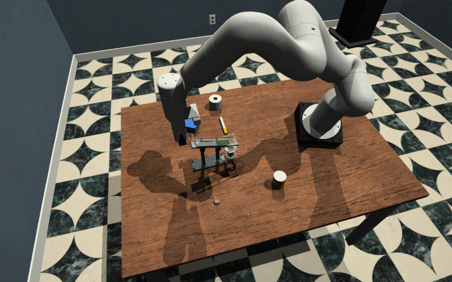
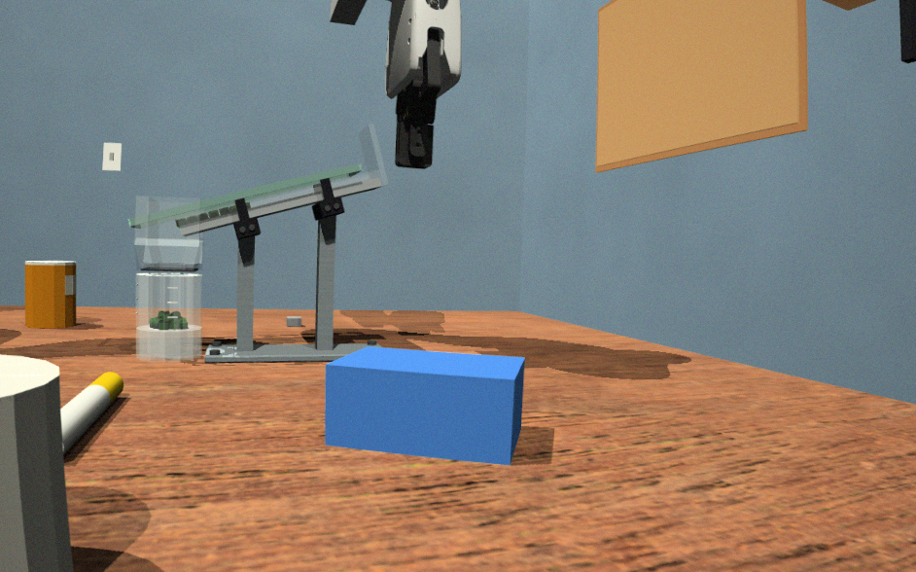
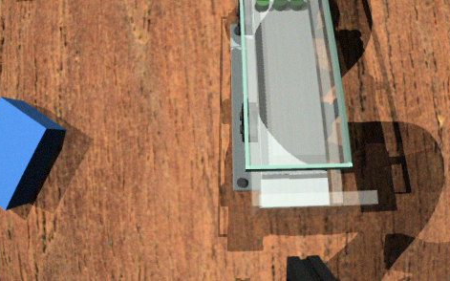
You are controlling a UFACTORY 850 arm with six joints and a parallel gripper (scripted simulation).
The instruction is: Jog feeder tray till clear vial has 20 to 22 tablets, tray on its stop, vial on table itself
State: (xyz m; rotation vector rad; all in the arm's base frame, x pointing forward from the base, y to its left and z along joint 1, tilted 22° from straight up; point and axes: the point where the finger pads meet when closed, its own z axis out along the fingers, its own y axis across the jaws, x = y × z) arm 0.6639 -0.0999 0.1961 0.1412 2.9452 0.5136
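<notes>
The feeder tray (image 2: 263, 198) is a sloped clear channel on a grey two-post stand (image 2: 284, 284); it also shows in the overhead view (image 1: 215, 141) and in the wrist view (image 3: 290, 86). Green tablets (image 3: 281, 5) lie at its low end. The clear vial (image 2: 168, 312) stands upright on the table under the tray's low end, with several green tablets (image 2: 167, 321) at its bottom; it also shows in the overhead view (image 1: 230, 152). My gripper (image 2: 414, 153) is shut and empty, hanging just beyond the tray's raised end, apart from it. Its fingertips show in the wrist view (image 3: 310, 269).
A blue block (image 2: 425, 403) lies in front of the stand. A yellow-tipped pen (image 2: 88, 409), a white roll (image 2: 0, 461), an orange bottle (image 2: 51, 293) and a small grey cube (image 2: 294, 321) lie around. The arm's base (image 1: 320, 122) stands at the back right.
</notes>
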